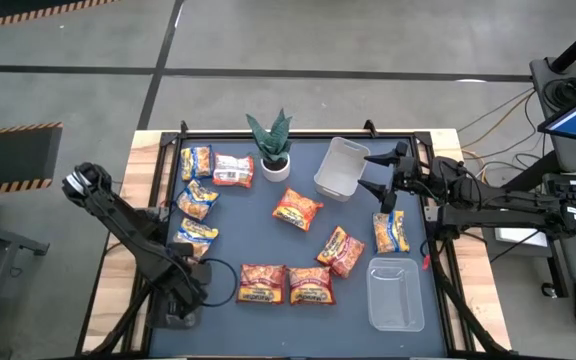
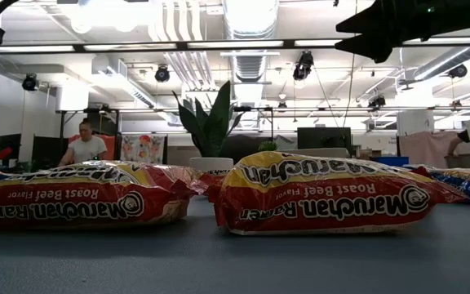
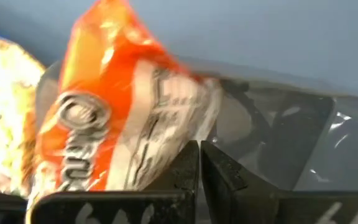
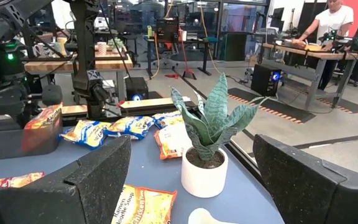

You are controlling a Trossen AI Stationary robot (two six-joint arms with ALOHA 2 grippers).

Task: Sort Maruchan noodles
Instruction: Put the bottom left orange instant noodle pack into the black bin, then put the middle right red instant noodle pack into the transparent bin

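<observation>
A: What is held by the left gripper (image 1: 190, 302)?

B: Its fingers are shut tight, and an orange-red plastic noodle packet (image 3: 126, 109) is seen right against them. A sure hold cannot be told. A dark, see-through plastic bin (image 3: 303, 143) lies just past the fingers.

A: And the right gripper (image 1: 376, 170)?

B: It is spread wide and nothing is held. The tipped white plastic bin (image 1: 340, 167) sits right beside it. No packet is seen in that bin.

A: What could go wrong?

B: The bin could be knocked by the wide fingers. The small potted green plant (image 1: 272, 146) could be bumped too.

A: And the clear flat bin (image 1: 395, 293)?

B: Nothing is seen in it either. The flat noodle packets (image 1: 298, 208) are spread over the dark table (image 1: 238, 225) between both grippers.
</observation>
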